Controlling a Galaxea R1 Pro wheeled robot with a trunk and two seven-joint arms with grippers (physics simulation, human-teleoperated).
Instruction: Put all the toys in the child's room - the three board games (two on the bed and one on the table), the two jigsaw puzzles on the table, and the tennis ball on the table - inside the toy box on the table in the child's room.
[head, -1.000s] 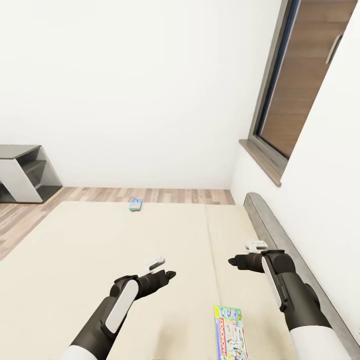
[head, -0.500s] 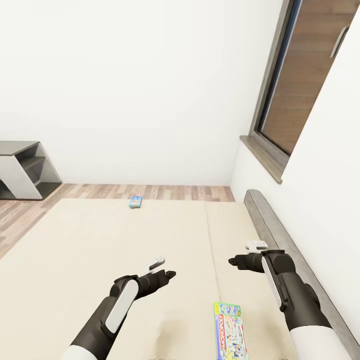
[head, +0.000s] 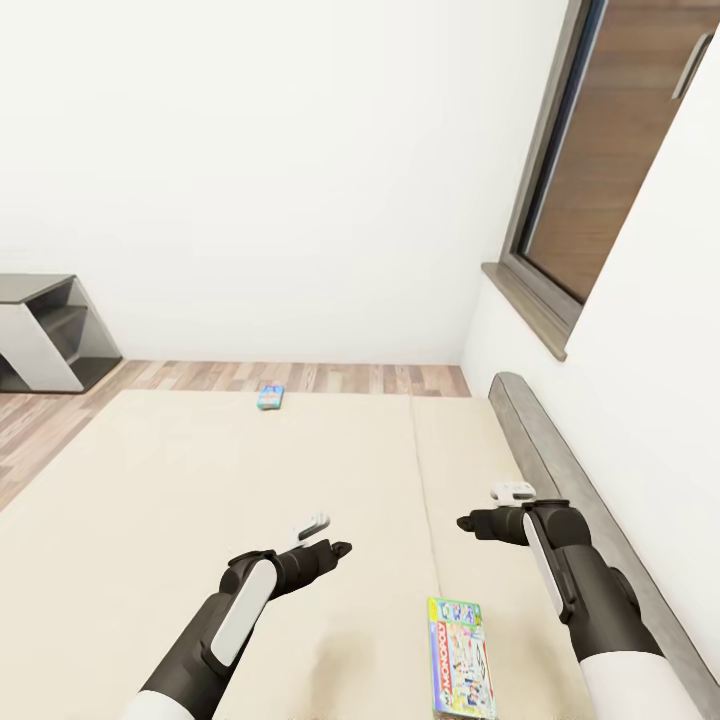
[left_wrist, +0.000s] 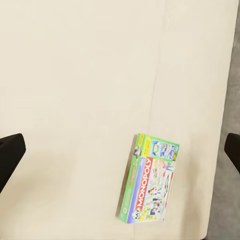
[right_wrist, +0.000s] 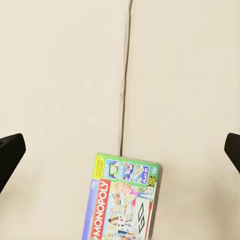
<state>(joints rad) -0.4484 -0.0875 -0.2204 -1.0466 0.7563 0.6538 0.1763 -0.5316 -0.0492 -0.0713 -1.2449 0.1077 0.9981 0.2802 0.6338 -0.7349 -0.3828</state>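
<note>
over the bed (head: 200, 480), both the left gripper (head: 328, 538) and right gripper (head: 492, 508) are hanging apart, empty; the thin monopoly box (head: 461, 657) is lying flat on the mattress.

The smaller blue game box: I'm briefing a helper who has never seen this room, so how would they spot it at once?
Start from the wide cream bed with its grey headboard along the window wall. The blue game box lies flat at the mattress's far edge, just before the wooden floor. It is much smaller and bluer than the green Monopoly box, which lies near the robot's arms.
</note>
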